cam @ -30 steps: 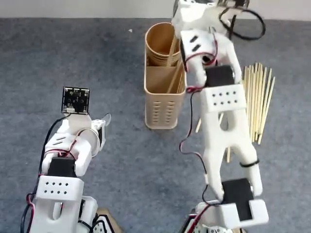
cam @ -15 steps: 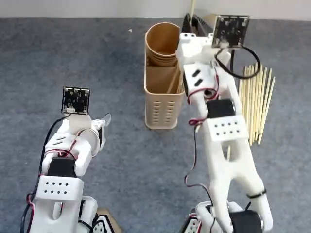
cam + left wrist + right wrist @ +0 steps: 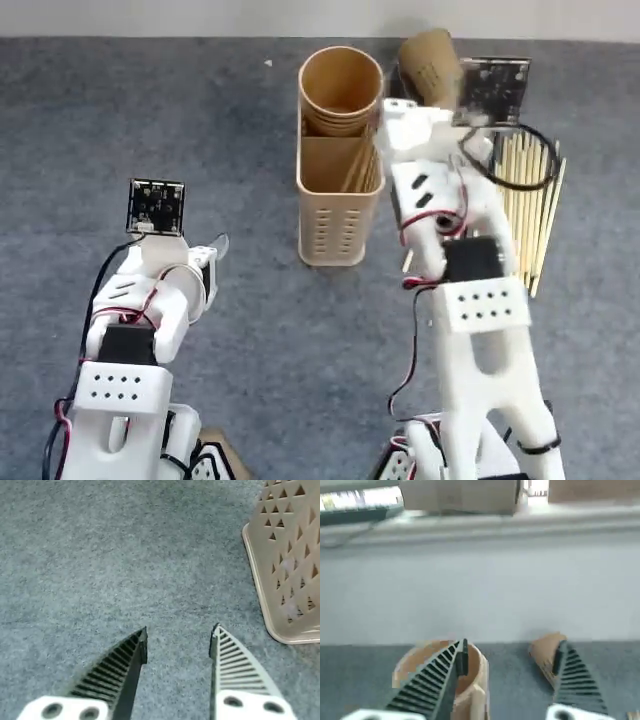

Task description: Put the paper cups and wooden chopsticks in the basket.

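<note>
We see the right gripper (image 3: 510, 666) wide open, holding nothing, near the basket (image 3: 335, 225). A stack of paper cups (image 3: 340, 85) stands in the basket. 1 loose cup (image 3: 430, 62) is tilted beside it. The wooden chopsticks (image 3: 530, 200) lie on the carpet (image 3: 200, 110). The left gripper (image 3: 177, 640) is open too, empty.

Grey carpet (image 3: 250, 330) as work surface; pale wall (image 3: 480, 590) behind it, with blurred brown boxes (image 3: 457, 495) above.

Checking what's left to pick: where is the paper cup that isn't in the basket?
High view: the loose paper cup lies tipped at the far edge of the carpet, just right of the basket and its stacked cups, ahead of the right gripper.
</note>
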`<move>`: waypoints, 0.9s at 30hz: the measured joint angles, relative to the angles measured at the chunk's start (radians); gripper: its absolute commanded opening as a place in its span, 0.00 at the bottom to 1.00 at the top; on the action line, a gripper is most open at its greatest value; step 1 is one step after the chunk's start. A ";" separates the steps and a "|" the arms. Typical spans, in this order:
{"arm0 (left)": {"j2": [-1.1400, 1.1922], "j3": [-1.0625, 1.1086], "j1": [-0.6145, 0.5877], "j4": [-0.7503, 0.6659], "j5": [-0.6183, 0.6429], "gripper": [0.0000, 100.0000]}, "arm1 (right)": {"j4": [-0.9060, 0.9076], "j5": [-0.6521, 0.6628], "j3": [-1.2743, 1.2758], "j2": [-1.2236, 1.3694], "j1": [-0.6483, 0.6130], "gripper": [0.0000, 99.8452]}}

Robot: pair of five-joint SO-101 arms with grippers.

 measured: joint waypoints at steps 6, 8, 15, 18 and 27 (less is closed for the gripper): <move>0.000 0.000 0.002 0.000 0.000 0.20 | 0.063 -0.149 0.000 0.100 0.321 0.01; 0.000 0.000 0.002 0.000 0.000 0.20 | 0.066 -0.140 0.000 0.152 0.410 0.01; 0.000 0.000 0.002 0.000 0.000 0.20 | 0.172 0.120 0.000 0.423 0.471 0.02; 0.000 0.000 0.000 0.000 0.000 0.20 | 0.253 0.184 -0.017 0.577 0.408 0.02; 0.000 0.000 0.002 0.000 0.000 0.20 | 0.307 0.411 -0.146 0.756 0.359 0.06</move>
